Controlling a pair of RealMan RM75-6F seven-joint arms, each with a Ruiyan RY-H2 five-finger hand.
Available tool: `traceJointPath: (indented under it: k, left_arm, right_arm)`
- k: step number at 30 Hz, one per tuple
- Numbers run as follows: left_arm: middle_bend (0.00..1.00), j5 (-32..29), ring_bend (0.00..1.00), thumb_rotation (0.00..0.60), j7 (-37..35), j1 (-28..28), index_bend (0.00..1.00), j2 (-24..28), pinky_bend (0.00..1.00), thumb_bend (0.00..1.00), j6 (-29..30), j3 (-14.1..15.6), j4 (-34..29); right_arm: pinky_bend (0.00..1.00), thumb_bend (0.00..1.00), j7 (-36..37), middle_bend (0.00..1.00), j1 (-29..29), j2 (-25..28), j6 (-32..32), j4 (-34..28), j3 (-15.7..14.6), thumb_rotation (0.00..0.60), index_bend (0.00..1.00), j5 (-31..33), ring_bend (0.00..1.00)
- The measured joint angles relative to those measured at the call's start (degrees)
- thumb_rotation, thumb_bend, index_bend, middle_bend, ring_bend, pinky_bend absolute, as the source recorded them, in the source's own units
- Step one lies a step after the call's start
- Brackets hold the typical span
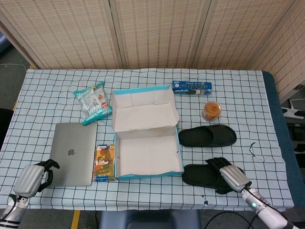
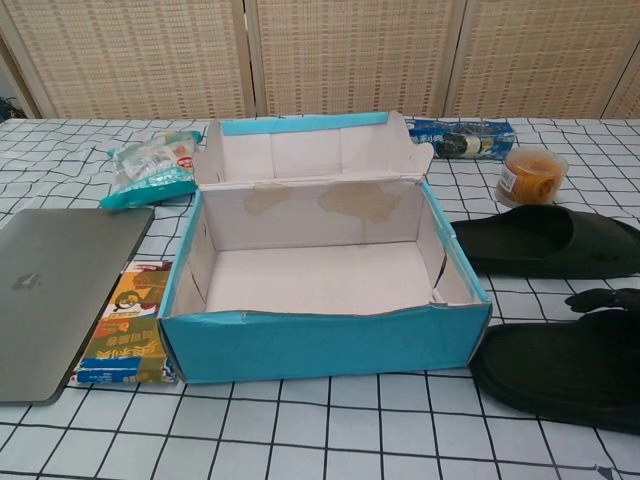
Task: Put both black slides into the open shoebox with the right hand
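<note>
The open shoebox (image 1: 147,155), blue outside and white inside, stands at the table's middle with its lid folded back; it is empty in the chest view (image 2: 320,345). Two black slides lie to its right: the far one (image 1: 207,136) (image 2: 545,242) and the near one (image 1: 202,174) (image 2: 560,365). My right hand (image 1: 229,175) lies over the near slide's right half, with its dark fingers (image 2: 603,298) spread across the strap. The slide lies flat on the cloth. My left hand (image 1: 31,179) rests at the front left by the laptop's corner, fingers curled in on nothing.
A grey laptop (image 1: 74,153) and a small colourful packet (image 1: 105,163) lie left of the box. At the back are a snack bag (image 1: 93,102), a blue package (image 1: 192,88) and a round tub (image 1: 211,110). A thin cable (image 1: 255,151) lies at the right.
</note>
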Motion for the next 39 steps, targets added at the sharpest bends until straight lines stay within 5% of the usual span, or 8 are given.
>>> traceJointPath:
  k: [13, 17, 20, 23, 31, 39]
  left_arm:
    - [0.42, 0.1, 0.48, 0.600, -0.6, 0.0, 0.44, 0.1, 0.67, 0.72, 0.0, 0.0, -0.1]
    - [0.42, 0.2, 0.48, 0.600, -0.1, 0.0, 0.44, 0.1, 0.67, 0.72, 0.1, 0.1, 0.1]
    - [0.42, 0.2, 0.48, 0.600, -0.4, 0.0, 0.44, 0.1, 0.67, 0.72, -0.1, 0.1, -0.1]
    - [0.42, 0.3, 0.48, 0.600, -0.1, 0.0, 0.44, 0.1, 0.67, 0.72, 0.0, 0.1, 0.1]
    - [0.42, 0.1, 0.48, 0.600, -0.4, 0.1, 0.44, 0.1, 0.67, 0.72, 0.0, 0.1, 0.0]
    - [0.42, 0.2, 0.48, 0.600, -0.3, 0.0, 0.44, 0.2, 0.67, 0.72, -0.1, 0.2, -0.3]
  right_arm:
    - [0.04, 0.03, -1.1, 0.08, 0.4, -2.9, -0.9, 2.3, 0.2, 0.600, 0.02, 2.2, 0.00]
    - [0.11, 0.03, -1.5, 0.26, -0.1, -3.4, 0.7, 2.6, 0.6, 0.600, 0.21, 2.4, 0.10]
    - [0.29, 0.03, -2.3, 0.46, -1.1, -4.2, 3.6, 3.4, 1.1, 0.600, 0.46, 2.4, 0.31]
    - [0.37, 0.04, -3.4, 0.53, -2.2, -5.1, 6.5, 4.3, 1.7, 0.600, 0.56, 2.5, 0.39]
    - [0.40, 0.04, -6.2, 0.56, -3.9, -2.8, 10.8, 1.5, 2.4, 0.600, 0.57, 2.4, 0.42]
    - [0.40, 0.04, -16.8, 0.57, -5.8, 2.8, 17.4, -10.1, 4.3, 0.600, 0.57, 1.9, 0.42]
